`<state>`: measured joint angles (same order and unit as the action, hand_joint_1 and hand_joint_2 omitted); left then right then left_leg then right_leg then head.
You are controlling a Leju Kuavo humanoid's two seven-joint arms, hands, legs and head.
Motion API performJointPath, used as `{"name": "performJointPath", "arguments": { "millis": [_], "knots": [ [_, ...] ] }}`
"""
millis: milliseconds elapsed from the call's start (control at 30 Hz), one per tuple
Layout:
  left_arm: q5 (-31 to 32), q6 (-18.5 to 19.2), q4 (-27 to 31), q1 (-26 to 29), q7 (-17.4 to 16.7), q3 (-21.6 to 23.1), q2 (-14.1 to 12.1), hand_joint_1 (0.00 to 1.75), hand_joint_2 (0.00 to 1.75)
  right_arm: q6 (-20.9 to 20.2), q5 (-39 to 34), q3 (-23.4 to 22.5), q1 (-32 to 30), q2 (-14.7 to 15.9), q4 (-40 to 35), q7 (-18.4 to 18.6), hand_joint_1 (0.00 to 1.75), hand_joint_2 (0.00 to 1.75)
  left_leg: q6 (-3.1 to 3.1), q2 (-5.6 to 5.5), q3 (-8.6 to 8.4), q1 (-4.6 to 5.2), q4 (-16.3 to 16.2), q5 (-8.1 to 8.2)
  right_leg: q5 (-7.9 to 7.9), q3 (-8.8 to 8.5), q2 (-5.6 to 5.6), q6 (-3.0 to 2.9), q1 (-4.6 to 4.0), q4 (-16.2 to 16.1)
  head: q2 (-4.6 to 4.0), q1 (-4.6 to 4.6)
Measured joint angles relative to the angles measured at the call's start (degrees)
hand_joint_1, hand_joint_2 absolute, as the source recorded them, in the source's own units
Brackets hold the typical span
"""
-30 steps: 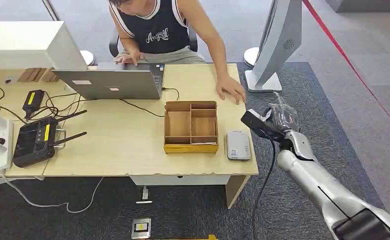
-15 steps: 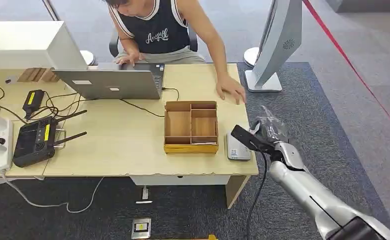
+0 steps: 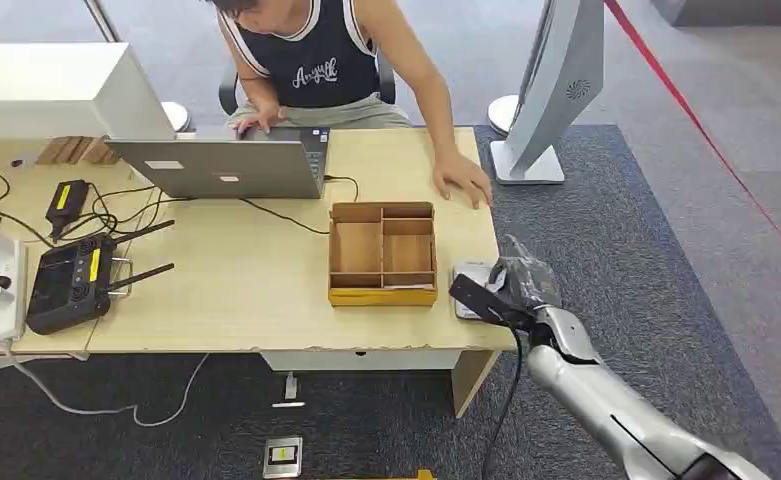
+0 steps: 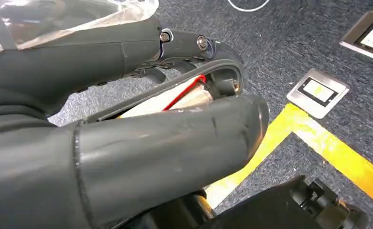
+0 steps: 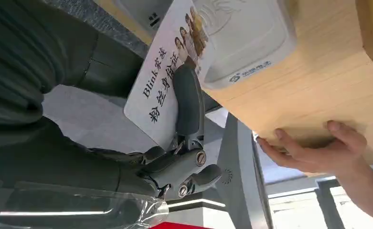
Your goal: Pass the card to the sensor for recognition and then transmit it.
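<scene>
Bench (image 3: 246, 300) is seen in head view, with a person (image 3: 316, 60) seated at the far side, one hand on the laptop (image 3: 221, 165), the other flat on the benchtop. Wooden organizer box (image 3: 382, 252) sits near the right end; sensor (image 3: 471, 280) lies just beside it, at the bench's right edge. Right hand (image 3: 516, 290) is held over the sensor; the card (image 5: 167, 71) is pinched between thumb and a finger, one end overlapping the sensor top. Left hand (image 4: 127, 119) is seen open over carpet; a hold cannot be told.
</scene>
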<state>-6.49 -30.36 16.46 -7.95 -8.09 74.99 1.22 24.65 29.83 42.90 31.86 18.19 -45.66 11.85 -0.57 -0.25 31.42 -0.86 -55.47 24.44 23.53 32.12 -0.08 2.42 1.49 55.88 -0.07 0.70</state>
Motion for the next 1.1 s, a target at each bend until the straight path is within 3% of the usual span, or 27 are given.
{"name": "performJointPath", "arguments": {
  "millis": [600,900,1100],
  "knots": [
    [0.42,0.00,0.00,0.08,-0.15,0.00,0.28,0.00,0.00,-0.81,0.33,0.83,-0.30,-0.90,-1.27,0.50,1.75,1.75,0.00,0.00,-0.03,0.00,0.00,0.00,0.00,-0.03,0.00,0.00,0.00,0.00,0.00,0.00],
    [2.16,-0.02,0.00,0.13,-0.92,0.02,0.70,0.00,0.00,5.01,0.48,0.46,2.21,-0.85,-1.57,0.46,1.75,1.75,-0.01,-0.01,0.01,0.01,-0.01,-0.02,-0.04,-0.02,0.00,0.00,0.01,0.01,0.00,0.00],
    [2.47,-0.02,0.00,0.14,-1.16,0.02,0.79,0.00,0.00,5.22,0.35,-0.65,4.78,-0.37,-2.16,0.46,1.75,1.75,-0.01,-0.02,0.01,0.00,-0.01,-0.02,-0.03,-0.01,0.00,0.00,0.00,0.01,0.00,0.00]
  ]
}}
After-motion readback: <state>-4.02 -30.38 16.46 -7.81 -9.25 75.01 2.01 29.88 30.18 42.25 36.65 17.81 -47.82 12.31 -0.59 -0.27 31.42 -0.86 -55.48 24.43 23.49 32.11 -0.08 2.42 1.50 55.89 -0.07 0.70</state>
